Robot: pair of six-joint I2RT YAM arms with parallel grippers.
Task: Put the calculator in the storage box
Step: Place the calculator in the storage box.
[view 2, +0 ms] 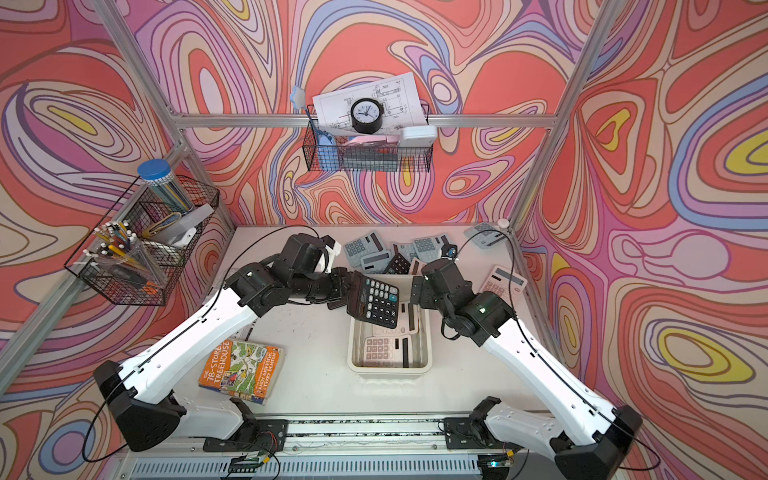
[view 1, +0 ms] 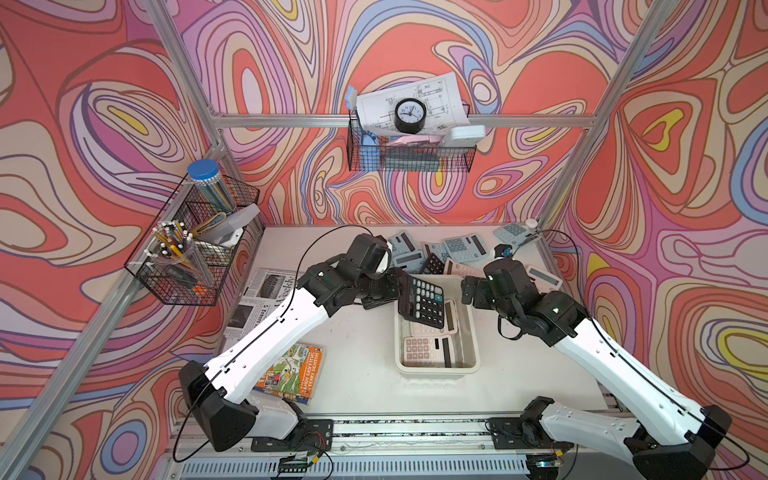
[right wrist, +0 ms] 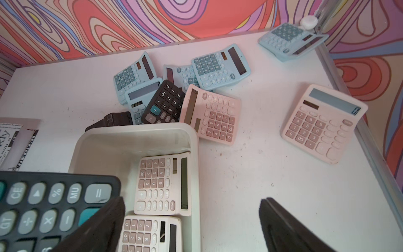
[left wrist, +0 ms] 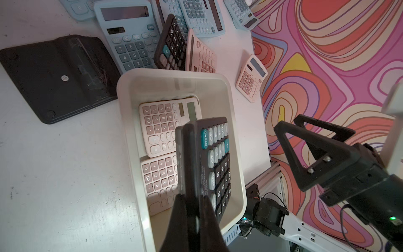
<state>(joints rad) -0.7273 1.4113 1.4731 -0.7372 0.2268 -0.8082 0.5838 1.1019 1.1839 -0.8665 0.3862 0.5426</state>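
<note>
On the table (view 1: 357, 374), the storage box (view 1: 436, 371) holds two pink calculators (view 1: 426, 351).

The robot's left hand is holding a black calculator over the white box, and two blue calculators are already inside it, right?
Not quite. The two calculators inside the storage box are pink, not blue, as the left wrist view shows. The rest is right: the left gripper holds the black calculator above the box.
</note>
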